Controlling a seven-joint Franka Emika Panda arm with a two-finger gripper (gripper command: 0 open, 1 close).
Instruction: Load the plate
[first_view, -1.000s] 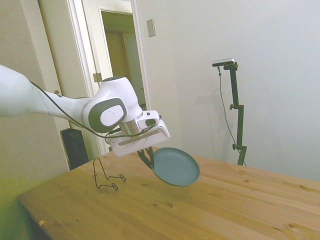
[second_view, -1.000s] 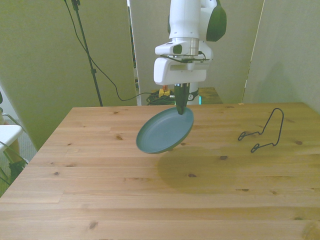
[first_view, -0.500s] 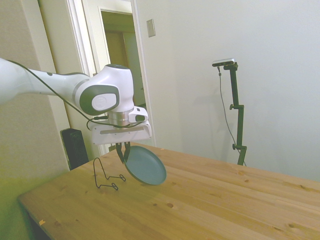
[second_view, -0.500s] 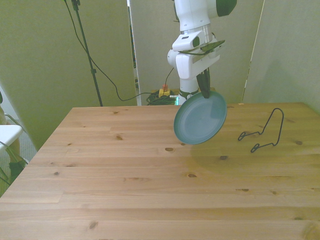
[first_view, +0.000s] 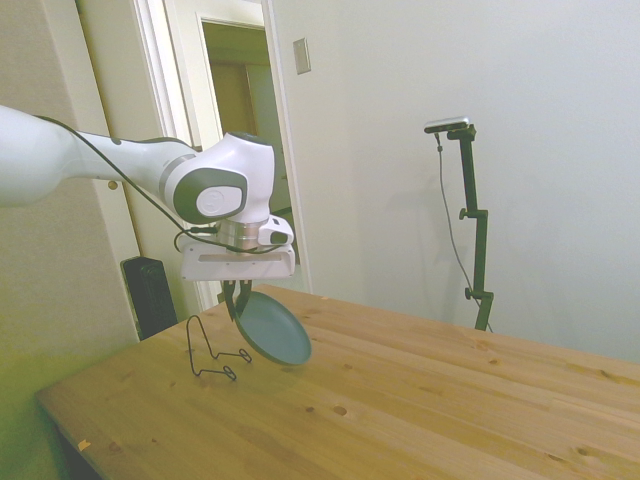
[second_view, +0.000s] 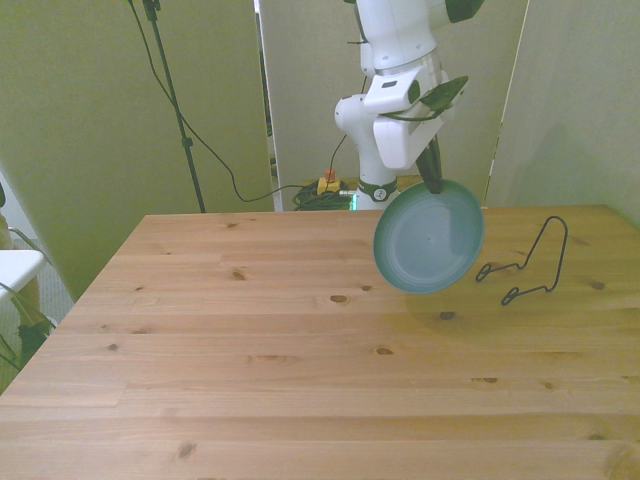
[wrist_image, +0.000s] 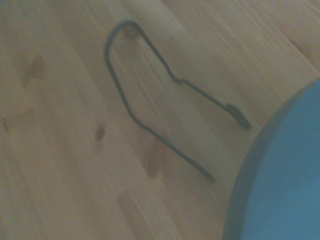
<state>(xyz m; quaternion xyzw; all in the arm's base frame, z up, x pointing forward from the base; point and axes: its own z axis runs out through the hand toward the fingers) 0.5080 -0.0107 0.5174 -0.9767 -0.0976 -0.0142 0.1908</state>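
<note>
One gap matters: plate (second_view: 429, 238) hangs near-upright from my claw (second_view: 436, 186), pinched at its top rim, short of wire stand (second_view: 528, 263) toward the front view's right.

- The wooden table (second_view: 250, 350) has pale planks with dark knots.
- A thin black wire stand (second_view: 530, 265) rests directly on it, near the table's far edge toward the front view's right, its tall loop upright and two feet flat on the wood.
</note>
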